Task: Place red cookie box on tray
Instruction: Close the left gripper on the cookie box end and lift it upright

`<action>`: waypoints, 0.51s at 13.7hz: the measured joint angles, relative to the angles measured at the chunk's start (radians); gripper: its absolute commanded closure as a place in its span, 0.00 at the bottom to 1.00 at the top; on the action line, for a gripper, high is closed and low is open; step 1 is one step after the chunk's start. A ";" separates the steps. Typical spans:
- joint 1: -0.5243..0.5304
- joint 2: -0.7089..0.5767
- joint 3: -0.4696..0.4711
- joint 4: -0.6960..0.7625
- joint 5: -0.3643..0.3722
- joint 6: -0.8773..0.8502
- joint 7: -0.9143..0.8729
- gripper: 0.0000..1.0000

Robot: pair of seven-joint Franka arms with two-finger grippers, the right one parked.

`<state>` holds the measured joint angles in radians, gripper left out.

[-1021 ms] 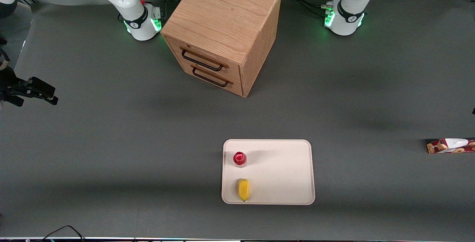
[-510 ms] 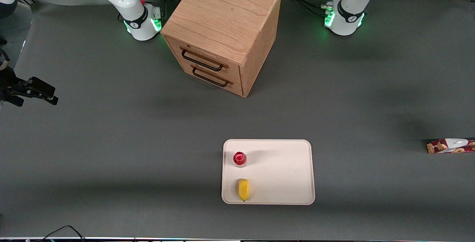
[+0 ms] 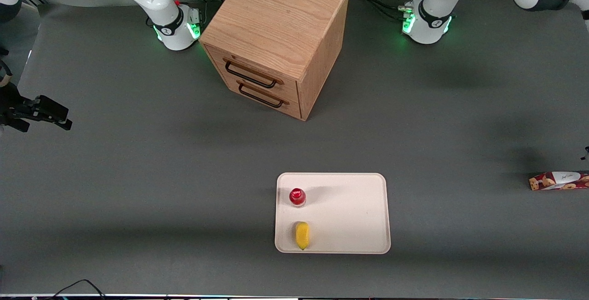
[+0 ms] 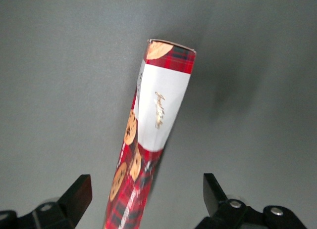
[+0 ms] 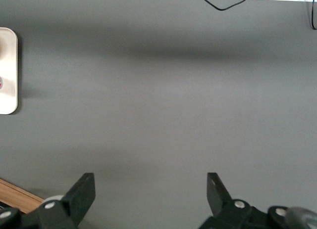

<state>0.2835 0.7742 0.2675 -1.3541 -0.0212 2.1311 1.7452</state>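
One red cookie box [image 4: 148, 140], flat on the table at the working arm's end, cut off by the front view's edge. One gripper [image 4: 146, 197] above it, fingers spread wide, box between them, untouched. One tray [image 3: 359, 212], well apart, holding one red-capped bottle [image 3: 297, 196] and one yellow item [image 3: 302, 235]. One drawer cabinet [image 3: 276, 37].

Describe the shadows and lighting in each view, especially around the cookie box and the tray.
Front view: soft broad shadow bands cross the grey table; the tray is evenly lit, and the red-capped bottle casts a faint shadow across it. The red cookie box is cut by the frame edge. Left wrist view: the gripper, fingers open, hovers above the box, which throws a soft dark shadow beside it. Right wrist view: one dim band, no glare.
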 measured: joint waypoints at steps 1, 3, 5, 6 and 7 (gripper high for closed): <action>0.001 0.018 0.000 0.000 -0.002 0.023 0.005 0.00; 0.004 0.048 0.000 0.000 -0.003 0.057 0.009 0.24; 0.007 0.061 0.000 0.000 -0.004 0.072 0.013 0.55; 0.007 0.064 0.000 0.000 -0.005 0.077 0.014 0.71; 0.007 0.066 -0.001 0.000 -0.005 0.081 0.016 0.86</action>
<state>0.2908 0.8398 0.2669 -1.3537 -0.0259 2.2121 1.7609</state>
